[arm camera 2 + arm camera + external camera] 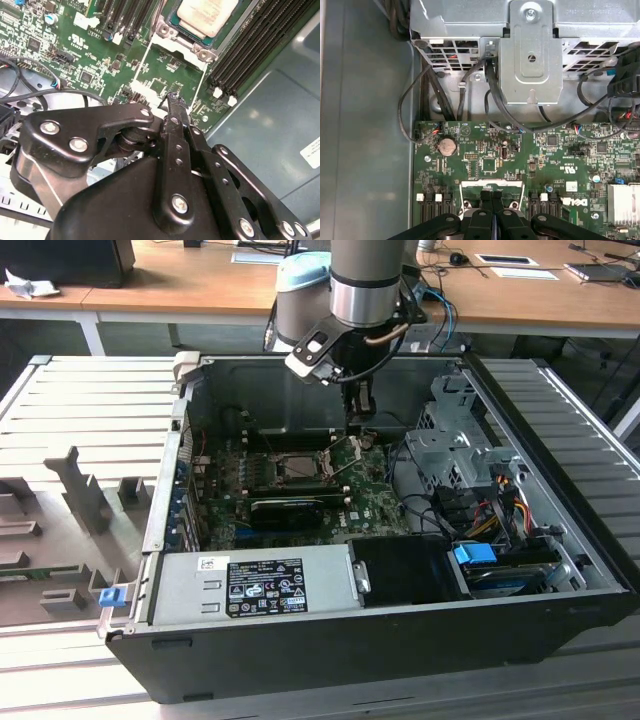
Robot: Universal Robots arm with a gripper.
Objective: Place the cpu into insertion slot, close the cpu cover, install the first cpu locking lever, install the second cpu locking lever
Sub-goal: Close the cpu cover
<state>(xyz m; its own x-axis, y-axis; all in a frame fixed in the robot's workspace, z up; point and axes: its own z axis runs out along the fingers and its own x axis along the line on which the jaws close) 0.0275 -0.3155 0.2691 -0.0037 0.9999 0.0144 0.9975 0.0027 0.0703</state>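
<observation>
The gripper (174, 100) has its jaws pressed together with nothing visible between them, and its tips hang low over the motherboard (90, 60), just beside the insertion slot (174, 21). The cpu (205, 15) lies in that slot, pale top up, with the silver frame I take for the cpu cover (182, 44) swung open toward the tips. I cannot tell whether the chip sits fully flat. That looks like the main risk: if the chip is even slightly skewed in the slot, pressing on it could bend the pins beneath. A 2nd risk is the narrow approach. The tips are near small board parts beside the slot, and the memory slots (250, 45) run close along it, so a drifting push could scrape the board or catch a clip. Loose cables (30, 95) lie farther from the slot and could snag the arm.
</observation>
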